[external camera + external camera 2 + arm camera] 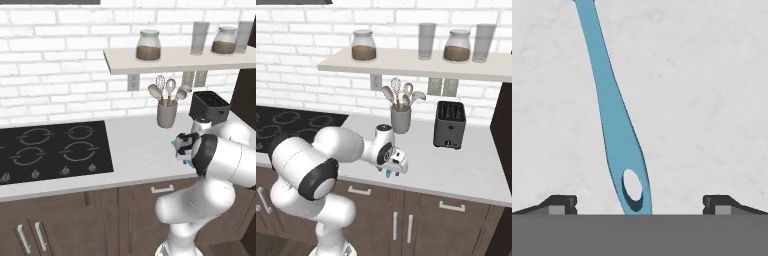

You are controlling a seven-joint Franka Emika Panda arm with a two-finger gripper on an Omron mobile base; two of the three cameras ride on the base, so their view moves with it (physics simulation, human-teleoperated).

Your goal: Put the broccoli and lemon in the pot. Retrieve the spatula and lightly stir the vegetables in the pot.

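Left base view, left to right: black cooktop [52, 150] at lower left of frame, set into the pale tabletop [140, 150]. Grey utensil holder [167, 114] stands centre-right; black toaster [210, 106] to its right. Pincer [184, 148] sits low over the tabletop at right of centre, a sliver of the light-blue spatula [174, 144] showing at its left edge.

Right base view: pincer [396, 165] at frame centre, pointing down at the tabletop's front edge, blue spatula tip [388, 173] just below it.

Hand view: spatula [614, 120] lies flat on the tabletop, running from upper left to bottom centre, its holed end between the fingertips [559, 204]. Pincer spread wide, pinching nothing.
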